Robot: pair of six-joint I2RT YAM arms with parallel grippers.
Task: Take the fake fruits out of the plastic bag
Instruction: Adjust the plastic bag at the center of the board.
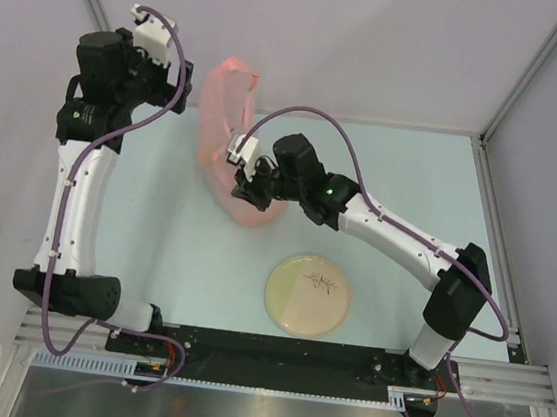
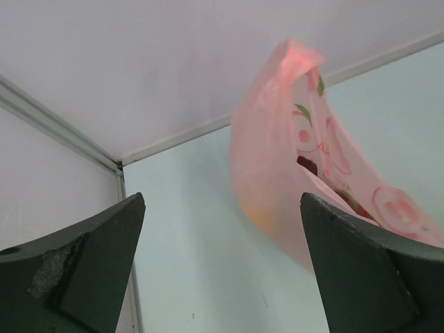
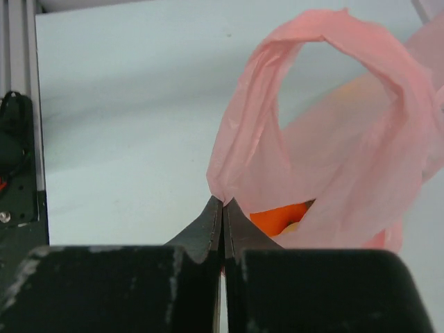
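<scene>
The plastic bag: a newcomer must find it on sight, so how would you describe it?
On the pale blue table, look toward the far edge, left of centre. The plastic bag stands crumpled there, pinched by the shut jaws of the right gripper. It is the only pink, translucent thing; the cream plate nearby is flat and opaque.

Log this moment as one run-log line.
right gripper: shut on thin translucent pink plastic bag | left gripper: open, apart from bag | round orange fake fruit: inside bag

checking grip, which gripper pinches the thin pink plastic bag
The right gripper, shut on the pink plastic bag; the left gripper stands open, apart from it.
</scene>
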